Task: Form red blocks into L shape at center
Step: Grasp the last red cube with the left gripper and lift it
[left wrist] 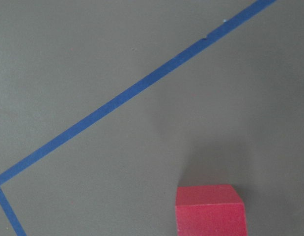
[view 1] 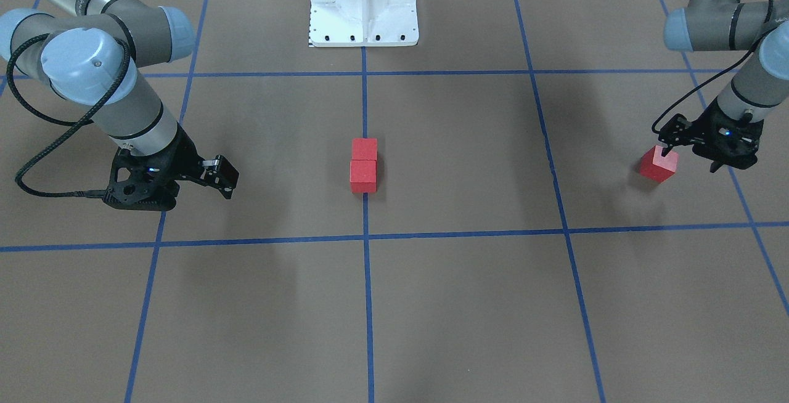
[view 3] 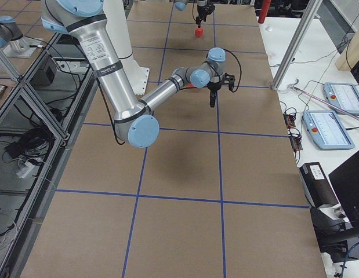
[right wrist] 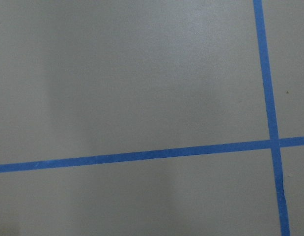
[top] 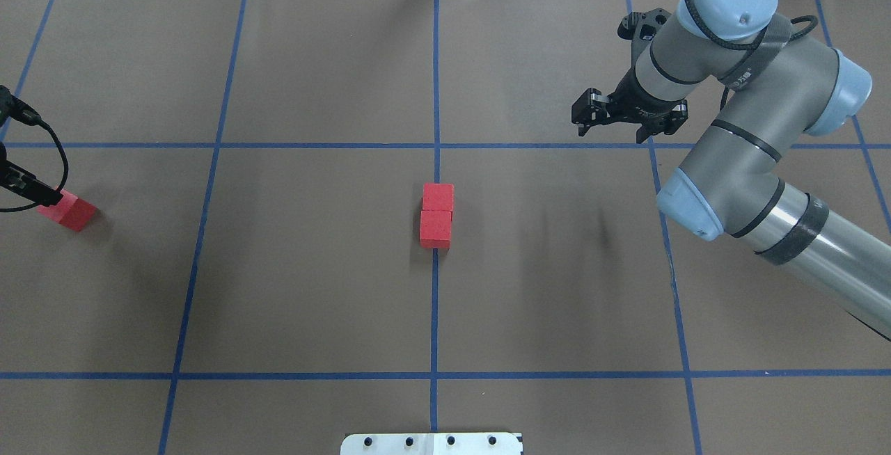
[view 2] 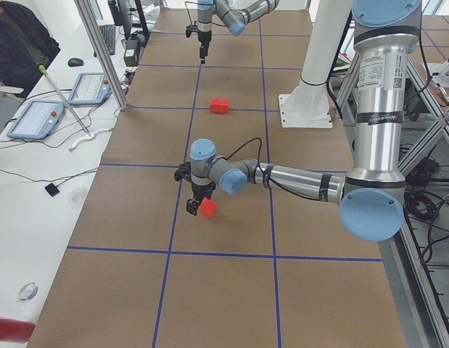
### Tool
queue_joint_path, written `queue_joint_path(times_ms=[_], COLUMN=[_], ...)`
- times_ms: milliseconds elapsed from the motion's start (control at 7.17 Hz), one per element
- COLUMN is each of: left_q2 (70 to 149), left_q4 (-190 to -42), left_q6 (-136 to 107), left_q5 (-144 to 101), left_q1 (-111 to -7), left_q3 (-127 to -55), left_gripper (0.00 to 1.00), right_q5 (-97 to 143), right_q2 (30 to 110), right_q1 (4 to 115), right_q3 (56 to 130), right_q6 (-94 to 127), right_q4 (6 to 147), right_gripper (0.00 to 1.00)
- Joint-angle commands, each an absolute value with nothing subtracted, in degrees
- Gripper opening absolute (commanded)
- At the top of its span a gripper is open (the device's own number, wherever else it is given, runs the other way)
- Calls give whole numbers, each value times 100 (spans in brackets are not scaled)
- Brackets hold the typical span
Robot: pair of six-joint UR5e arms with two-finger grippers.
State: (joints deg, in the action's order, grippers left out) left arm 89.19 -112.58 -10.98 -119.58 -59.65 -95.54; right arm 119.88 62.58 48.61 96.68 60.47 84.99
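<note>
Two red blocks sit touching in a short row on the center blue tape line. The third red block lies on the table far out on my left side, turned at an angle. It also shows at the bottom of the left wrist view. My left gripper hovers close over this block with its jaws apart; one fingertip overlaps the block's top edge. My right gripper hangs open and empty above bare table on my right side.
The white robot base stands at the table's near edge. Blue tape grid lines cross the brown surface. An operators' bench with tablets and metal posts runs along the far side.
</note>
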Motion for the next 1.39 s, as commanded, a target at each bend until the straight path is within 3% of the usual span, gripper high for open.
queue_joint_path(times_ms=[0,1255], left_q2=[8991,9193], left_q4=[-11259,-11452], left_q6=[-1335,-1538], left_q5=[-11962,-12120], left_q1=[-5959,-5722], left_q3=[-9492,-9194], left_gripper=[100,100], right_q5=[11988,11979], right_q2=[6258,6258], right_q1=[4852,4834], right_q3=[9668,9642], right_q6=[6047,6056], right_q4=[8499,8499], right_gripper=[99,99])
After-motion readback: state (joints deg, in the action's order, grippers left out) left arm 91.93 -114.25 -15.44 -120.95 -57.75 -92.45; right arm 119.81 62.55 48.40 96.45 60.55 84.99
